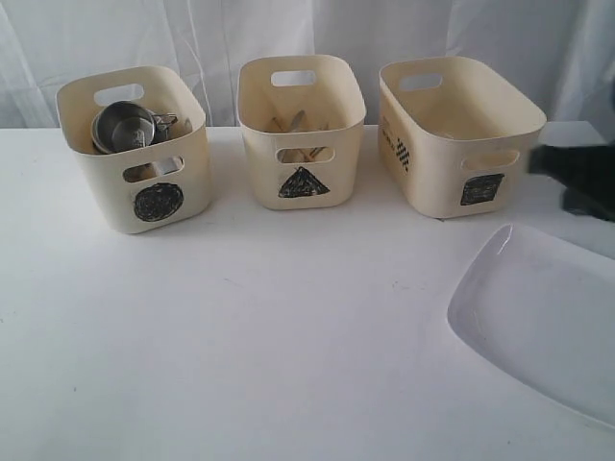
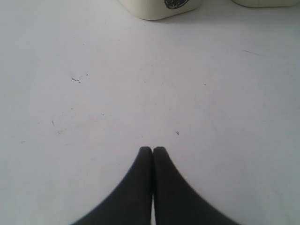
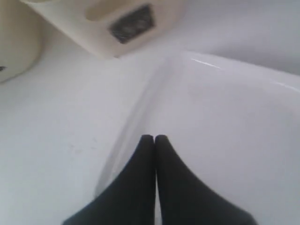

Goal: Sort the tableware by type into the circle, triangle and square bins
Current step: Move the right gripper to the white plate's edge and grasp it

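Three cream bins stand in a row at the back. The circle bin (image 1: 135, 182) on the left holds a steel mug (image 1: 125, 125). Wooden chopsticks (image 1: 288, 123) show inside the triangle bin (image 1: 301, 144) in the middle. What lies in the square bin (image 1: 461, 144) on the right is hidden. A large white plate (image 1: 548, 327) lies on the table at the front right. My right gripper (image 3: 154, 137) is shut with nothing between its fingers, its tips just inside the rim of the plate (image 3: 234, 117). My left gripper (image 2: 153, 149) is shut and empty over bare table, short of the circle bin (image 2: 154, 9).
The white table (image 1: 288, 336) runs back to a white curtain (image 1: 221, 38) behind the bins. The right arm (image 1: 577, 178) shows as a dark blur at the right edge, beside the square bin (image 3: 117, 23). The left arm is out of the exterior view.
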